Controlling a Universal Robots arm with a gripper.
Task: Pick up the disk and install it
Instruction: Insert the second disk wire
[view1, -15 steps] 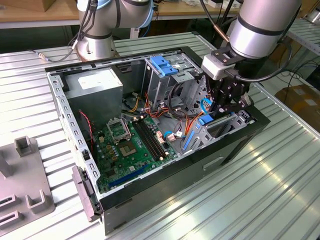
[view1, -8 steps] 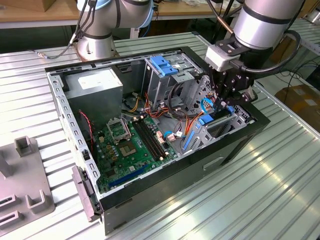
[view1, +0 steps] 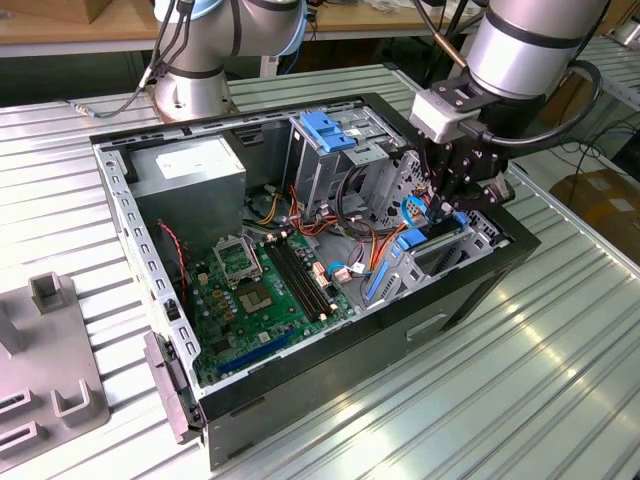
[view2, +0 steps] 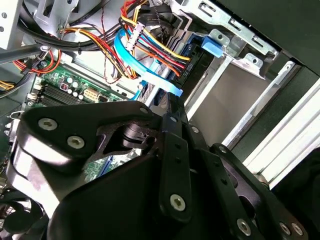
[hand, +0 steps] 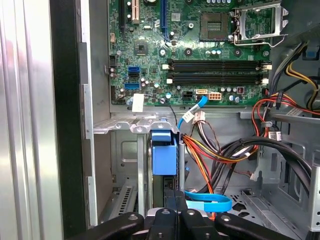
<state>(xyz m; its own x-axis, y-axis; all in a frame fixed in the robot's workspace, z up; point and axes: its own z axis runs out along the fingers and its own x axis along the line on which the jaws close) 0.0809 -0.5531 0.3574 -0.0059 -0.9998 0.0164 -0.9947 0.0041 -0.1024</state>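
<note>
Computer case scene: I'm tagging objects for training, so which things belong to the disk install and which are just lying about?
Job: disk in its blue carrier; metal bay it stands in; hand close by; computer case.
Lying about: grey fixture on the table; cardboard box; other arm's base; blue handle block.

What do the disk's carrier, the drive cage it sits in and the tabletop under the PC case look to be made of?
Disk carrier: bright blue, evenly coloured and slightly glossy, so probably moulded plastic. Drive cage: dull silver-grey sheet with folded edges and punched holes, likely bare stamped steel. Tabletop: pale, ribbed, reflective slats, apparently aluminium profiles. The tool reaches toward the carrier; its black links look like matte painted or anodised metal.
</note>
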